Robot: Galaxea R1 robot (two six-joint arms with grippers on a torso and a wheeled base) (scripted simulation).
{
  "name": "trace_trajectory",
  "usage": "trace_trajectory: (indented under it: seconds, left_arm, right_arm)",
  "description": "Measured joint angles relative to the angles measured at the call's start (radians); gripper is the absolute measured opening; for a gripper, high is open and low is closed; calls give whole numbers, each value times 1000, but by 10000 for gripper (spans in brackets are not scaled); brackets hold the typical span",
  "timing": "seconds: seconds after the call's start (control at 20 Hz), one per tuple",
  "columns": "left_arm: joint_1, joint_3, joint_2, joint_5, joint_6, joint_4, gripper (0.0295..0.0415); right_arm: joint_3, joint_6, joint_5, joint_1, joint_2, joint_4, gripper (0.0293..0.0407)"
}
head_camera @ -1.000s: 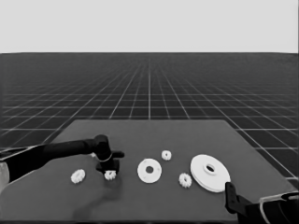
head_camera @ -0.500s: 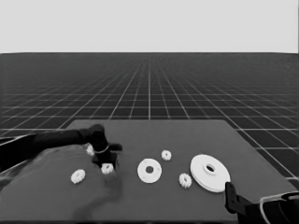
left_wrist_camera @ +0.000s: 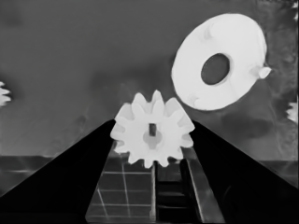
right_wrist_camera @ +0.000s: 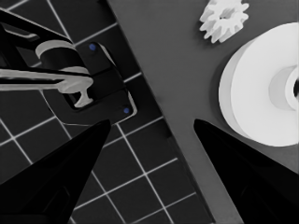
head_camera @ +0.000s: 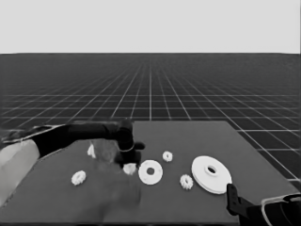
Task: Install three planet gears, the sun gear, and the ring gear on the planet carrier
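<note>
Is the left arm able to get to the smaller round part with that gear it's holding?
Probably yes. The left gripper, shut on a gear, hangs right beside the smaller round part, with nothing between them.

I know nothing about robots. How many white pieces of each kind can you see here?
Small toothed gears: 4, one gripped in the left claw
Smaller round part: 1
Larger round part: 1
Thin white piece: 1
Total: 7
</note>
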Motion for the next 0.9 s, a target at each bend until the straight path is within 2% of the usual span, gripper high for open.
trace_trajectory:
  seconds: [0.15, 0.4, 0.45, 0.55, 0.9]
  left_arm:
    - [3, -99, 166, 9, -47, 0, 312]
    - [3, -134, 202, 10, -50, 0, 312]
    - [71, -163, 208, 4, -27, 73, 313]
    - [143, -206, 216, -9, 3, 138, 312]
    - [173, -233, 222, -20, 21, 169, 312]
  right_arm:
    - [0, 0, 0, 0, 0, 0, 385]
    - [0, 0, 0, 0, 0, 0, 385]
    - [0, 0, 0, 0, 0, 0, 385]
    - [0, 0, 0, 0, 0, 0, 385]
    - [0, 0, 0, 0, 0, 0, 385]
